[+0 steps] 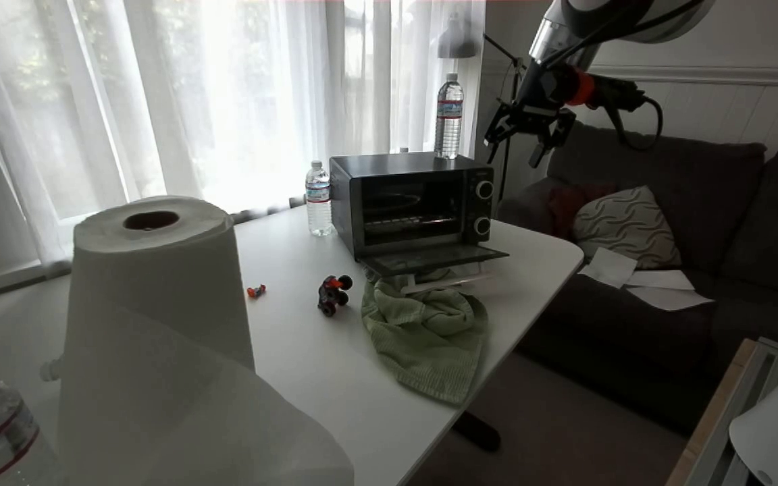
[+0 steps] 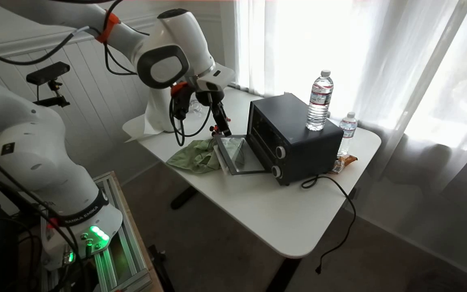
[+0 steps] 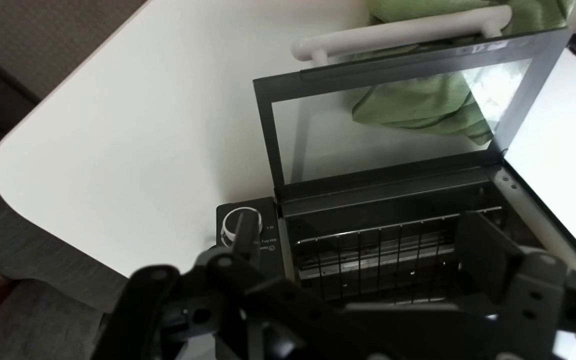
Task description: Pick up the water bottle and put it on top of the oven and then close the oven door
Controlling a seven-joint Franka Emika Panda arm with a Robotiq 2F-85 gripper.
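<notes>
While, in both exterior views, the water bottle (image 1: 449, 125) stands atop the oven (image 1: 392, 164), the gripper (image 1: 514, 154) hangs spread and empty nearby. In the wrist view, the oven door (image 3: 393, 140) lies lowered before the oven; closing it hard might jolt and topple the bottle.
</notes>
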